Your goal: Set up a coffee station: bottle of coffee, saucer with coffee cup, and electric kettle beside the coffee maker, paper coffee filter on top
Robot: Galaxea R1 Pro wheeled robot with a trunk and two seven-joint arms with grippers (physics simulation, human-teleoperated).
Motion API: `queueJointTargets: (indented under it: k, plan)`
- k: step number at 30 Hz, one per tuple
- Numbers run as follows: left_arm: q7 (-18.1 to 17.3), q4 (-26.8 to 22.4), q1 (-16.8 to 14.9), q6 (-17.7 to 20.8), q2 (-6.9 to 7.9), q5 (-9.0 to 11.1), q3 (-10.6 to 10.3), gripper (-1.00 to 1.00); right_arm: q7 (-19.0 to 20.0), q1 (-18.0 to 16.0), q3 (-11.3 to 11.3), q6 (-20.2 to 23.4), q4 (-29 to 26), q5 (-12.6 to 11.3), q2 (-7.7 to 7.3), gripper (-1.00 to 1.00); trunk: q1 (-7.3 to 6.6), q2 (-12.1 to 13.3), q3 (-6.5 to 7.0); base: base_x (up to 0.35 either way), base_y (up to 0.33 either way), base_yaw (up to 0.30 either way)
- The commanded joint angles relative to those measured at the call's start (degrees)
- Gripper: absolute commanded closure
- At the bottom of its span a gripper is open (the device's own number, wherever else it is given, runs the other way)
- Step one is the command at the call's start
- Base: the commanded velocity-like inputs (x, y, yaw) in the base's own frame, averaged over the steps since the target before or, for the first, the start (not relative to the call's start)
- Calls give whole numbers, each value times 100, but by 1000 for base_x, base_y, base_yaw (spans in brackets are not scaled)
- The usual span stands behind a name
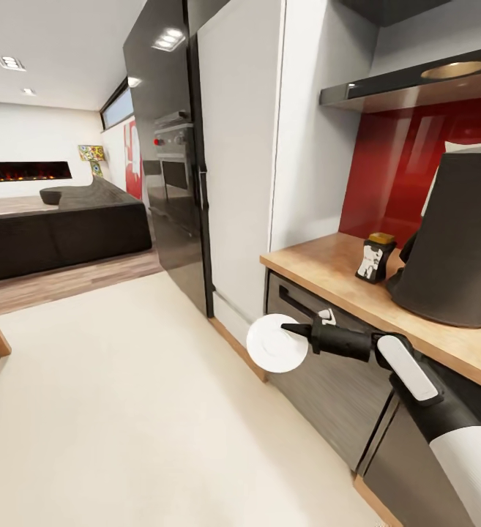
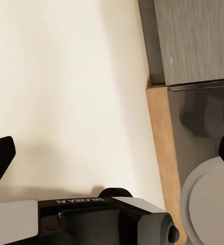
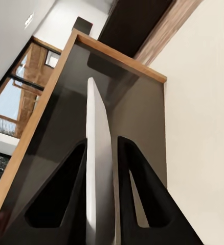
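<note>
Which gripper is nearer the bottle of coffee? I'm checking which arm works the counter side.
Right. The right gripper, clamping the saucer, hangs just below the countertop edge near the bottle of coffee. The left gripper hangs open over the floor.

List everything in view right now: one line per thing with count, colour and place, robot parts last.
kitchen countertop: one, light-brown wood, right, over grey cabinet fronts.
coffee maker: one, dark grey, on the countertop.
bottle of coffee: one, dark with gold cap, on the countertop beside the coffee maker.
kitchen shelf: one, dark grey, above the red backsplash.
saucer: one, white, held on edge before the cabinet fronts.
sofa: one, black, far left.
fireplace: one, lit, far wall.
right tool: one, black, shut on the saucer.
left tool: one, black, open over the floor.
</note>
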Motion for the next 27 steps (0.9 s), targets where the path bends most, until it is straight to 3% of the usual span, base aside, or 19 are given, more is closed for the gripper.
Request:
queueJointTargets:
  k: [1, 9, 27]
  plan:
    - [-9, -1, -2, -35, 1, 38, -48, -100, 62, -6, 6, 4, 4, 29, -6, 100, -1, -3, -6, 0, 0, -37]
    - [-9, -2, -2, -35, 1, 38, -48, -100, 62, -6, 10, 9, 4, 17, -8, 100, -1, -3, -6, 0, 4, -9]
    - [-9, -2, -2, -35, 1, 38, -48, -100, 71, -6, 10, 9, -4, 17, -7, 100, -1, -3, -6, 4, 16, -249]
